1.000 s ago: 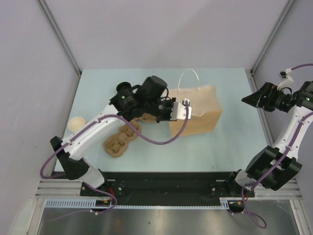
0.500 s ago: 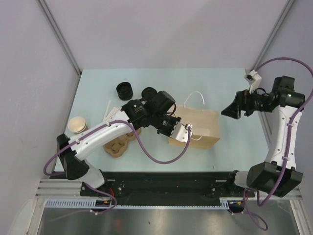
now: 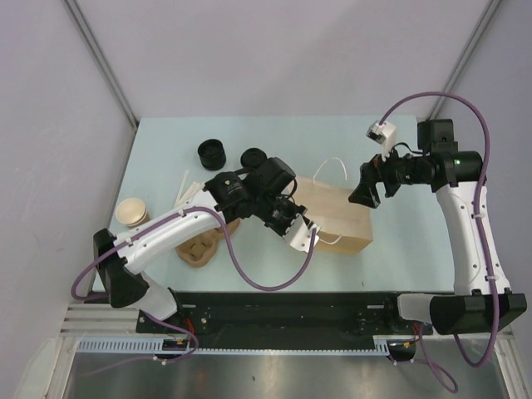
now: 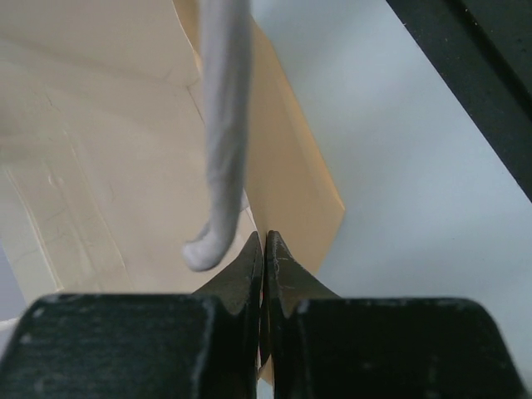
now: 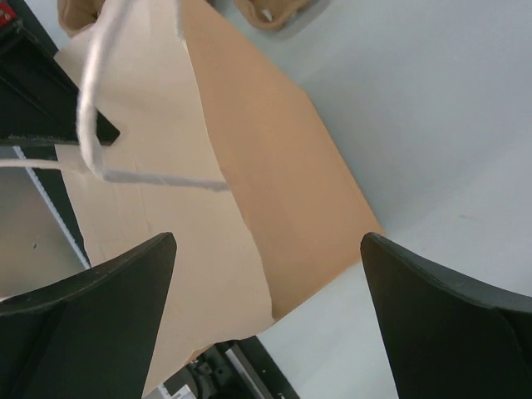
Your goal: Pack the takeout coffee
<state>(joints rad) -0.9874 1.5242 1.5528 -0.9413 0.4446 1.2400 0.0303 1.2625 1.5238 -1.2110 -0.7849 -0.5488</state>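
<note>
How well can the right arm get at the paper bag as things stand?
Probably yes: the open right pincer hangs just above the paper bag's right end, with nothing between them. The left pincer grips the near rim.

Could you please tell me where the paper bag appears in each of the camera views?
Top external: the paper bag sits just right of centre.
Left wrist: the paper bag fills left and centre.
Right wrist: the paper bag fills left and centre.
Shared landmark: its white handle.
</note>
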